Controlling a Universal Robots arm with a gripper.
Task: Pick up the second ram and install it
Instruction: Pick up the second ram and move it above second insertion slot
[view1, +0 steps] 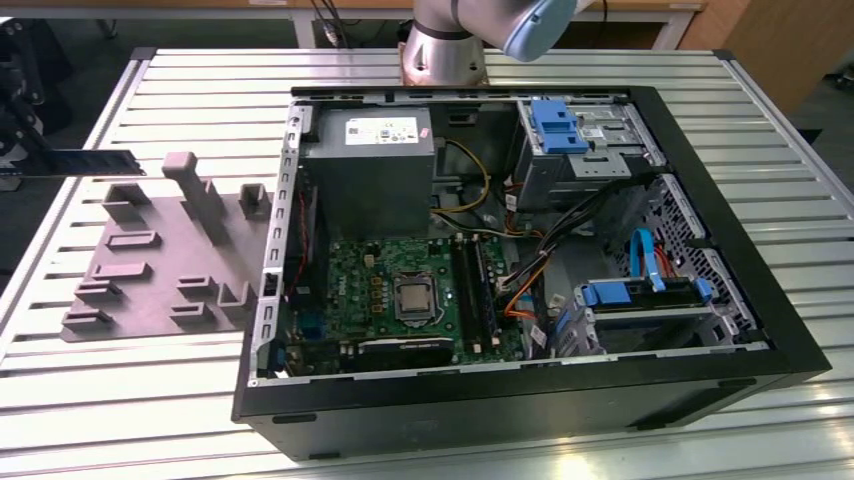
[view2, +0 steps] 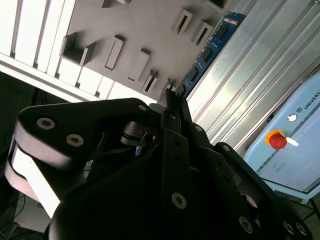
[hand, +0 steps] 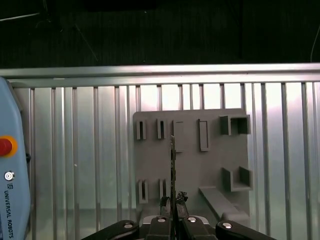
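— Where is the second ram (view1: 87, 161)?
— In the exterior view it sits at about ten o'clock from the open computer case (view1: 534, 410). It is held level, out by the far corner of the grey holder (view1: 147, 250) on the slatted table (view1: 107, 400).
— And the gripper (hand: 173, 200)?
— Its fingers (view2: 171, 117) are clenched on one end of the stick. In the second wrist view the blue-green board with its dark chips runs out from the fingertips along the holder's edge. In the first wrist view it shows edge-on, a thin line over the holder.
— Is it touching the holder?
— It stands out of the slots, and it is held clear of the plate.
— The case?
— It lies on its side with the panel off and the motherboard (view1: 360, 285) showing. The long black memory slots (view1: 470, 285) are at three o'clock from the processor socket (view1: 414, 300). The arm's base (view1: 443, 50) stands at twelve o'clock from the case. A pale blue pendant (hand: 10, 200) with a red button lies on the table, apart from the holder.
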